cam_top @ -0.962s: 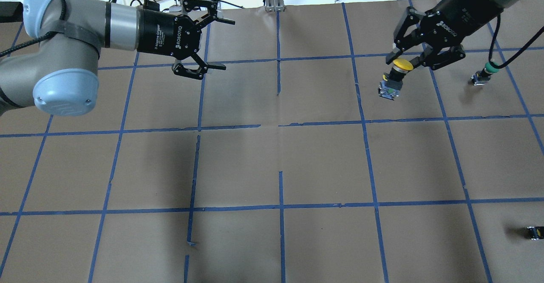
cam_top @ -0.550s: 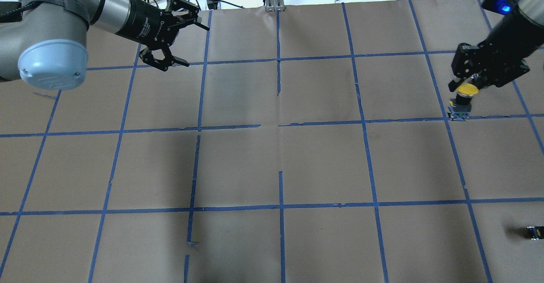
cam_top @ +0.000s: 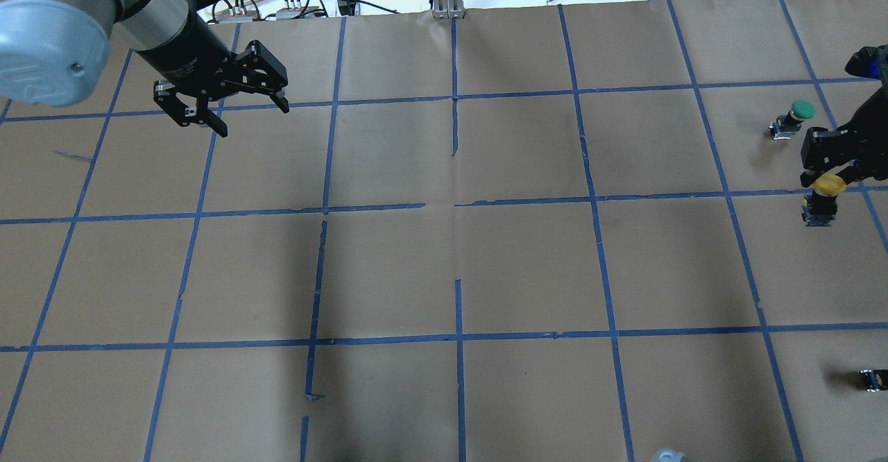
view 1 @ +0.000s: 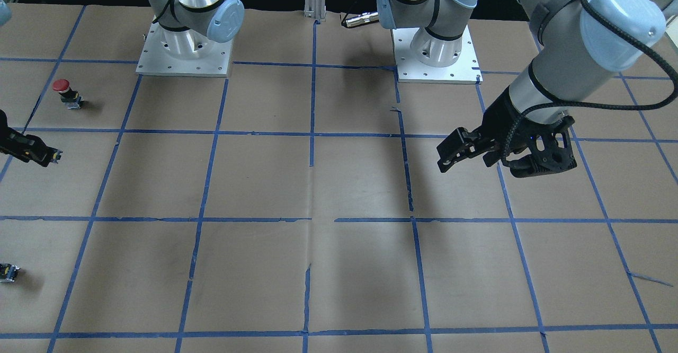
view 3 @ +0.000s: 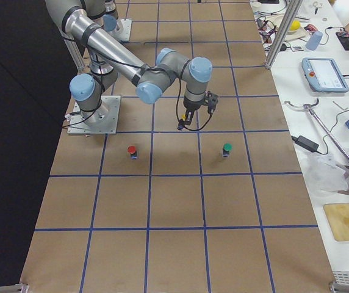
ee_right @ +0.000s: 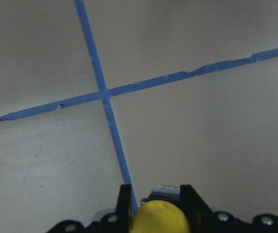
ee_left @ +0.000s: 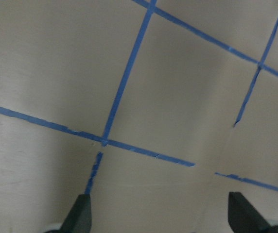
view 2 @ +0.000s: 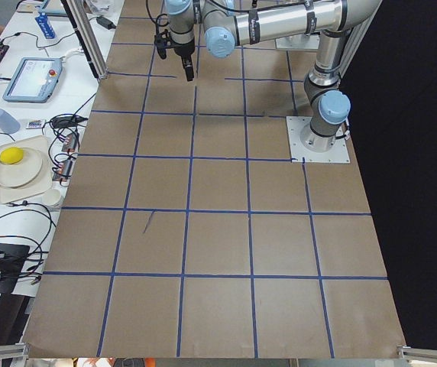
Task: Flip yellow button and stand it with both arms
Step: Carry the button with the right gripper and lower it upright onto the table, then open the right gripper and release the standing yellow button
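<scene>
Overhead cam sits behind the arm bases (view 1: pixel 183 56), looking forward and down on the table (cam_top: pixel 527 268). Front cam is across it, facing back at them, pretty steep. Side cams look along it from each end, farther off. Wrist cams hug the tabletop; right wrist and overhead both catch the yellow button (ee_right: pixel 161 217).

A red-capped button (view 1: pixel 62 85) stands on the base side of the right gripper (cam_top: pixel 829 176); a green-capped button (cam_top: pixel 801 109) stands beyond it.
</scene>
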Tool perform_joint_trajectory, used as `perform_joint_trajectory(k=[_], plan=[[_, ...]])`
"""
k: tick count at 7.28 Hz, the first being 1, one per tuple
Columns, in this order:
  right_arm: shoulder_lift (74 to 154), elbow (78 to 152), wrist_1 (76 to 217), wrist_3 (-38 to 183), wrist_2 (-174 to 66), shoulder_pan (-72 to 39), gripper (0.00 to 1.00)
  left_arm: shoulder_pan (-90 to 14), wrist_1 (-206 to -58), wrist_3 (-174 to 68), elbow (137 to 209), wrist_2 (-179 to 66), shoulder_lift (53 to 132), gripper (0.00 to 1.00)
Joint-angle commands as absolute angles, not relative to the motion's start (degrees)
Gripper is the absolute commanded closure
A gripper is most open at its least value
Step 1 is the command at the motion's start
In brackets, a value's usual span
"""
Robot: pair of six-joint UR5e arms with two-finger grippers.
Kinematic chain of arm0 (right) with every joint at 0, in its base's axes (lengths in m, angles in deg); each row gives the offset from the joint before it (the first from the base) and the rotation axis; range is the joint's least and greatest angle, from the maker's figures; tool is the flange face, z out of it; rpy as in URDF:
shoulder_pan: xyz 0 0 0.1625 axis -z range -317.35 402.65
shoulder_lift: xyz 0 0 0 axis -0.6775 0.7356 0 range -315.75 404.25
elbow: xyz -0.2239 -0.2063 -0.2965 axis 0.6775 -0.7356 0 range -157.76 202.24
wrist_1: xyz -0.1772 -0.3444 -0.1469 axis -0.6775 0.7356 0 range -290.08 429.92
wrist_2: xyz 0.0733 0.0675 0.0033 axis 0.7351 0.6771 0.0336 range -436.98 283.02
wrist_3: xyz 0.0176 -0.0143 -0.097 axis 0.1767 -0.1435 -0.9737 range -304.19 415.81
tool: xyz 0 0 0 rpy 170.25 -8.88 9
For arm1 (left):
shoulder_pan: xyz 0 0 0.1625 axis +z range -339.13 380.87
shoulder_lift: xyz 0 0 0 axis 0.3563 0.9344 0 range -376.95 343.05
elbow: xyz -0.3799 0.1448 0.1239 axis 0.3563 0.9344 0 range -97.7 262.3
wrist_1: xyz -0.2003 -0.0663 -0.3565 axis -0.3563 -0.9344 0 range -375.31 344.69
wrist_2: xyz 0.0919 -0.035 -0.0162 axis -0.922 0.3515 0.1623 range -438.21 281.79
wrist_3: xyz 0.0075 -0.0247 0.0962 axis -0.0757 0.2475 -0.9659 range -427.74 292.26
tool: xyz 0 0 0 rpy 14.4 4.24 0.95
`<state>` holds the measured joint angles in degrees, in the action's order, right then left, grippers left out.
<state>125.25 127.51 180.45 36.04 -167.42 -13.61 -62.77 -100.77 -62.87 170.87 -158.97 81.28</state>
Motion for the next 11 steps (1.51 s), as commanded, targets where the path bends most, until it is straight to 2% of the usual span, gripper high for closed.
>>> perform_joint_trajectory(k=[1, 4, 7, 8, 9, 10, 11], plan=[[124.0, 131.3, 187.0, 33.4, -162.5, -7.9, 0.81, -65.3, -104.7, -64.8, 168.7, -161.3, 79.0, 0.00], [123.5, 138.4, 195.6, 23.5, -157.5, -1.7, 0.79, -66.2, -105.1, -68.5, 170.1, -166.5, 77.9, 0.00], [121.2, 139.9, 200.5, 17.1, -154.2, -0.3, 0.72, -66.1, -104.9, -72.7, 170.1, -169.0, 78.0, 0.00], [121.0, 139.4, 200.5, 15.7, -154.1, -0.3, 0.59, -65.5, -106.4, -72.1, 170.5, -169.4, 77.9, 0.00], [121.0, 139.4, 200.6, 15.6, -153.5, -0.3, 0.38, -65.5, -108.3, -70.8, 170.3, -168.9, 77.7, 0.00], [120.9, 139.5, 200.5, 15.6, -153.3, -0.3, 0.03, -65.5, -108.3, -70.9, 170.0, -169.1, 77.5, 0.00], [121.0, 139.4, 200.4, 15.3, -153.4, -0.3, 0.00, -65.5, -108.0, -70.8, 170.3, -169.6, 77.8, 0.00]])
